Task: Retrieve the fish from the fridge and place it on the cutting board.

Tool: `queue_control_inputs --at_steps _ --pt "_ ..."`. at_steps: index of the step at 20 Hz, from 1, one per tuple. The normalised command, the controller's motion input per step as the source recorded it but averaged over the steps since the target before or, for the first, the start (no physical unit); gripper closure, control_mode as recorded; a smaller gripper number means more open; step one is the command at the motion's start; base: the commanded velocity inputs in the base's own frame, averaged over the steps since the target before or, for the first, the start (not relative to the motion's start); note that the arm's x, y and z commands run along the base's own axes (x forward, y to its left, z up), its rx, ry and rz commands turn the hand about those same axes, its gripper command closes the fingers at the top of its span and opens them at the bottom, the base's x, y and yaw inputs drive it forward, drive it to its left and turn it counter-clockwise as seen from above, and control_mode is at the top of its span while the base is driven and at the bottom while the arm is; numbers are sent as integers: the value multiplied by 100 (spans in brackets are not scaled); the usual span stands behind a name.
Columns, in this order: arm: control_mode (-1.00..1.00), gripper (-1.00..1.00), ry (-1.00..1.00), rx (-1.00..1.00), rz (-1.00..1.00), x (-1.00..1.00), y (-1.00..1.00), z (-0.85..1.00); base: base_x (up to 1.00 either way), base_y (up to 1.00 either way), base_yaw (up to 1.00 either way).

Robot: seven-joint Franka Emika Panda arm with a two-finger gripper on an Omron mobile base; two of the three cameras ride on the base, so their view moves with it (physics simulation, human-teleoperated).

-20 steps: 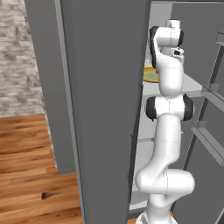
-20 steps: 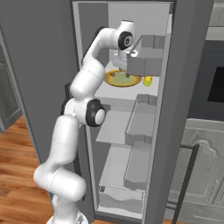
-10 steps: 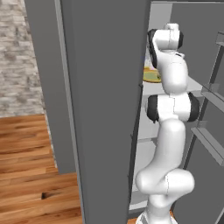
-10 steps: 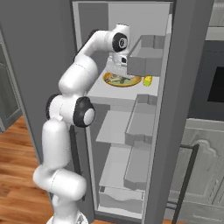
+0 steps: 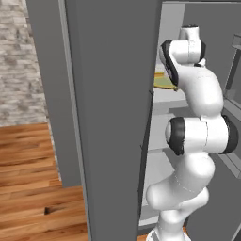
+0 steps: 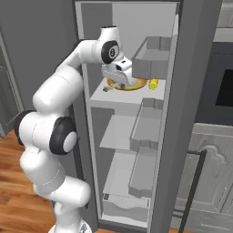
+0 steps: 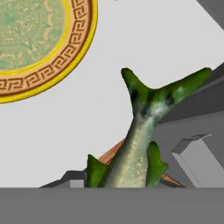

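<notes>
One slender greenish-yellow fish (image 7: 140, 140) with dark green fins and a forked tail sits in the hand view, tail up, head cut off by the bottom edge. Gripper (image 6: 113, 84) is clamped narrow on it; fingertips hidden behind the fish body, so the contact itself is hard to see. In the right base view the fish shows as a small tan sliver (image 6: 109, 87) under the hand, just off the round yellow-rimmed patterned plate (image 6: 135, 85) on the pale grey upper shelf (image 6: 109, 96) of the tall dark grey fridge (image 6: 191, 82). Plate is partly hidden by the hand. Small yellow item (image 6: 153, 83) lies beside the plate, too small to identify. Left base view: the fridge's dark side wall (image 5: 113, 117) blocks most of the interior; plate edge (image 5: 162, 84) peeks out.
</notes>
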Motion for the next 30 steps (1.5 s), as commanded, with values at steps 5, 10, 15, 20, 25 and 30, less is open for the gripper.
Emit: queue_control_inputs --at_steps 5,10,15,20,25,30 --pt "-100 100 0 4 0 -28 0 42 0 0 0" --pt "-100 100 0 7 0 -55 9 0 0 0 0" --pt "-100 100 0 0 0 -81 49 -5 0 0 0" --pt "-100 100 0 0 0 -72 57 -24 0 0 0" --pt "-100 100 0 0 0 -37 27 -39 0 0 0" --pt "-100 100 1 0 0 -13 5 -41 0 0 0"
